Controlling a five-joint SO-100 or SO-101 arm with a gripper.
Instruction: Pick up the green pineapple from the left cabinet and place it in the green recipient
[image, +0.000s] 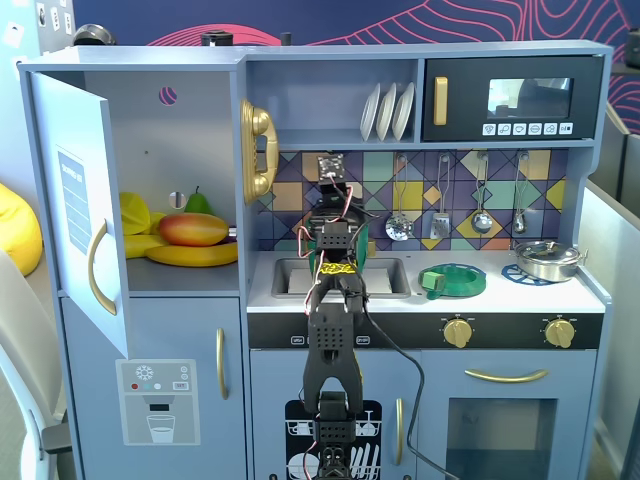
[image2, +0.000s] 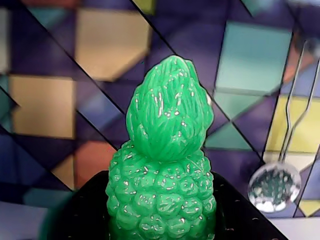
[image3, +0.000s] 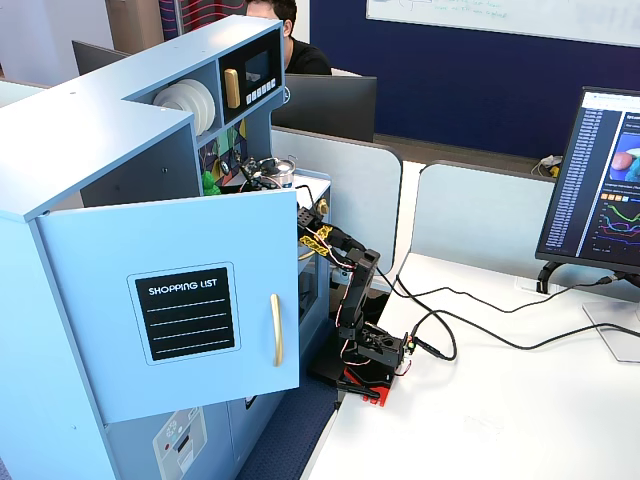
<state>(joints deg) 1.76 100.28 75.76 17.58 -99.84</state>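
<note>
My gripper (image2: 161, 212) is shut on the green pineapple (image2: 165, 165). Its bumpy body sits between the black jaws and its crown points up, in front of the tiled backsplash. In a fixed view the gripper (image: 333, 195) is raised above the sink, and the pineapple is hidden behind the arm. The green recipient (image: 365, 243) is mostly hidden behind the arm's wrist; only dark green edges show on either side. The left cabinet (image: 185, 120) stands open, its door (image: 80, 200) swung out; the door also shows in the other fixed view (image3: 190, 300).
A mango (image: 193, 229), a banana (image: 190, 255) and a dark green pear (image: 197, 203) lie in the cabinet. A flat round green dish (image: 452, 280) sits right of the sink (image: 385, 275), with a silver pan (image: 546, 260) further right. Utensils (image2: 274, 187) hang on the backsplash.
</note>
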